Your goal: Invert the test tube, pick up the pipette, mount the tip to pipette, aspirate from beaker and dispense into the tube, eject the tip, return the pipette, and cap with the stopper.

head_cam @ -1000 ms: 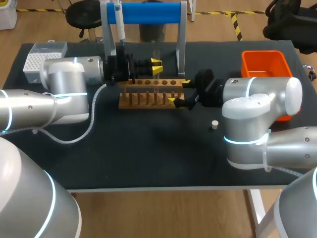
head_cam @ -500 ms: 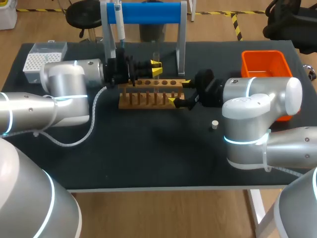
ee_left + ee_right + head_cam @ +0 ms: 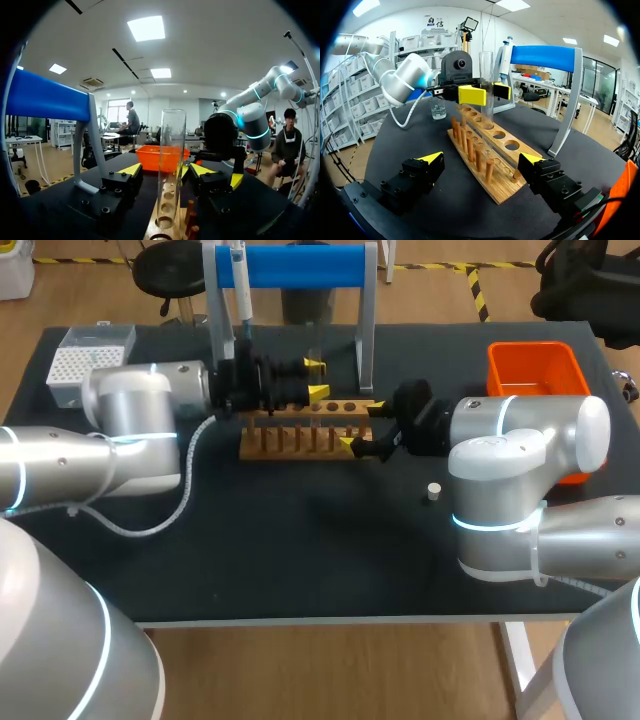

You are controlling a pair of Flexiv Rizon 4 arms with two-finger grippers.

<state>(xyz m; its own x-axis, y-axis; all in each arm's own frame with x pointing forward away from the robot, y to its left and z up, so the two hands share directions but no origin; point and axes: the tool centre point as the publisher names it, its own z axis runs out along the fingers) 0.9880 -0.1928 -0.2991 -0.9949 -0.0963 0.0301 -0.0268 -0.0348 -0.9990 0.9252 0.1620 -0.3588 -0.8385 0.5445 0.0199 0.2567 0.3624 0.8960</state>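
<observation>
So the clear glass test tube (image 3: 171, 165) is standing upright in a hole of the wooden peg rack (image 3: 305, 435). The rack sits near the back edge of the black worktop (image 3: 300, 540), about midway along it. Left tool (image 3: 165, 170) brackets the tube, fingers fairly narrow, with a gap showing on one side, so it's not clamped. Right tool (image 3: 481, 161) is spread wide, straddling the rack's right end. The small white stopper (image 3: 433, 491) lies between the rack and the front right corner.

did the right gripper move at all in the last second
No. In the head view the right gripper sits with its yellow tips either side of the right end of the wooden rack, same as before.
</observation>
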